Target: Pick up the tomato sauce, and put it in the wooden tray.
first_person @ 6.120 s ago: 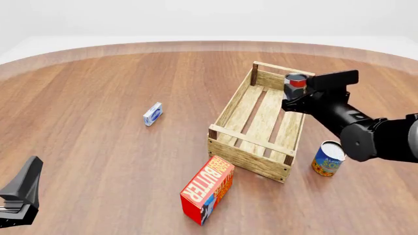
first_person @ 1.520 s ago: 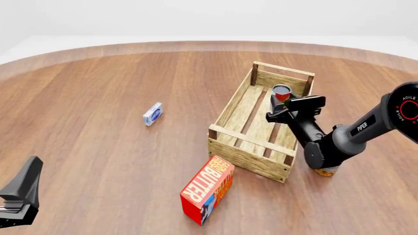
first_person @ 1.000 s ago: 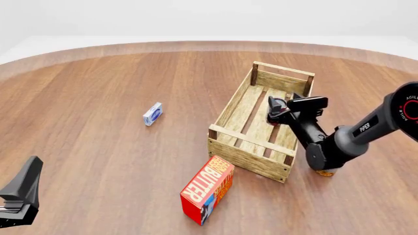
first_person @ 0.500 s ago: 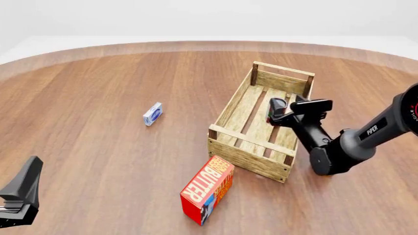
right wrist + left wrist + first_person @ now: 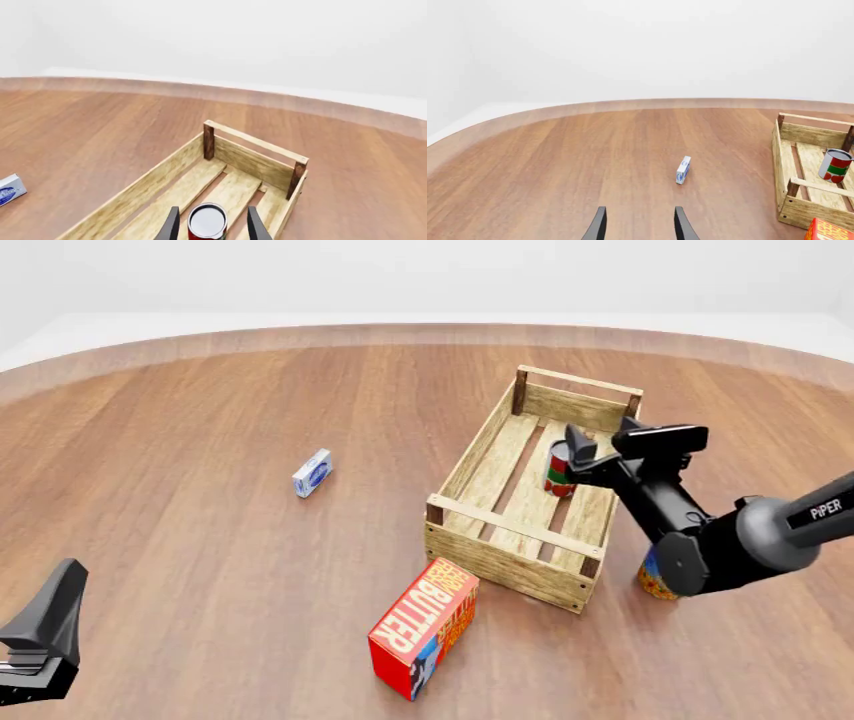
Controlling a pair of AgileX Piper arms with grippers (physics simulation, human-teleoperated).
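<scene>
The tomato sauce (image 5: 559, 469) stands upright on the slats inside the wooden tray (image 5: 497, 466). My right pincer (image 5: 582, 462) is spread, can between its fingers. Placement looks complete; next, retract straight up

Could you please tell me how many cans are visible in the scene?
2: the tomato sauce stands inside the wooden tray; a blue-and-yellow can sits on the table right of it, mostly hidden behind the right arm.

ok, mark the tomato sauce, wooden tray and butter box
tomato sauce (image 5: 561, 469), front view, on its label.
wooden tray (image 5: 507, 556), front view, on its near end wall.
butter box (image 5: 424, 625), front view, on its red top face.
</scene>
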